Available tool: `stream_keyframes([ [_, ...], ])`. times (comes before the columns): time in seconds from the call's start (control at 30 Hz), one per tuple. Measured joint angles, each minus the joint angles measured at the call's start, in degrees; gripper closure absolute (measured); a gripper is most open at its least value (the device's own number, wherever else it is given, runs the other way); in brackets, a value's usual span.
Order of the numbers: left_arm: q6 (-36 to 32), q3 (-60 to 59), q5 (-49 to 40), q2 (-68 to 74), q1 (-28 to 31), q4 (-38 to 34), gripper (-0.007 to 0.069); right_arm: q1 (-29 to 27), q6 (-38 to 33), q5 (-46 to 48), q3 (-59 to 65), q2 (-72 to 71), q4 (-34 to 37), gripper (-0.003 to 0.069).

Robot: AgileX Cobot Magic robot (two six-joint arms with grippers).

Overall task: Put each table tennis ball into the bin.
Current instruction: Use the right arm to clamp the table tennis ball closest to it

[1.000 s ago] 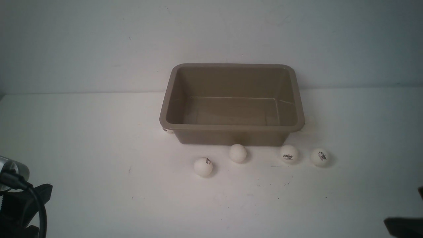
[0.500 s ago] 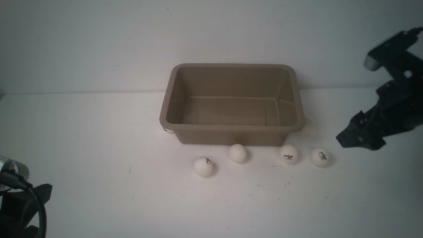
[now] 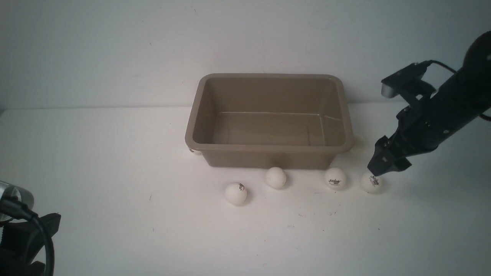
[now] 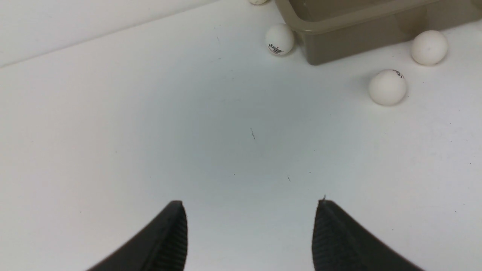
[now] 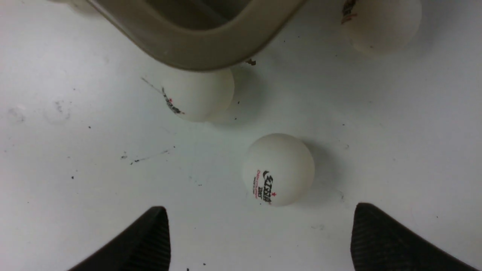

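A: What can we not make out here?

B: Quite a lot. In the front view the left arm (image 3: 23,237) is cut off at the frame's corner, so we see the left pincer (image 4: 250,205) only partly there. The corner ball (image 3: 195,151) is mostly hidden behind the bin (image 3: 268,147), the whole width of the bin away from the right pincer (image 3: 385,168). From the right wrist, the rim ball (image 5: 199,96) sits partly under the bin's flared edge. The cut-off ball (image 5: 380,22) runs out of the picture. We cannot tell which front-view balls those two are.

A: And the pincers?

B: The right pincer stands wide open and grips nothing. The logo ball (image 5: 278,169) lies on the table (image 3: 115,172) just ahead of the gap between its fingers (image 5: 147,244), and we see neither finger touching it. The left pincer is partly open and empty, over bare table. The nearest ball (image 4: 388,87) lies well ahead of it and off to one side.

A: How do the arms sit?

B: The right arm (image 3: 445,109) enters from the frame's right edge and slants down, with its tips just above the logo ball. The bin stands just beyond that pincer, and every ball we see lies on the table outside it
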State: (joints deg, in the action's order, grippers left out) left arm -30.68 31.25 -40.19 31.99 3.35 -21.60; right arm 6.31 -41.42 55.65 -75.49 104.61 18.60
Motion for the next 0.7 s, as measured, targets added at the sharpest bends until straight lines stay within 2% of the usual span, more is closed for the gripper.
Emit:
stream_keyframes([
  [0.7, 0.0, 0.0, 0.0, 0.0, 0.0, 0.0, 0.022, 0.0, -0.21, -5.37, -0.75, 9.03, 1.12, 0.0076],
])
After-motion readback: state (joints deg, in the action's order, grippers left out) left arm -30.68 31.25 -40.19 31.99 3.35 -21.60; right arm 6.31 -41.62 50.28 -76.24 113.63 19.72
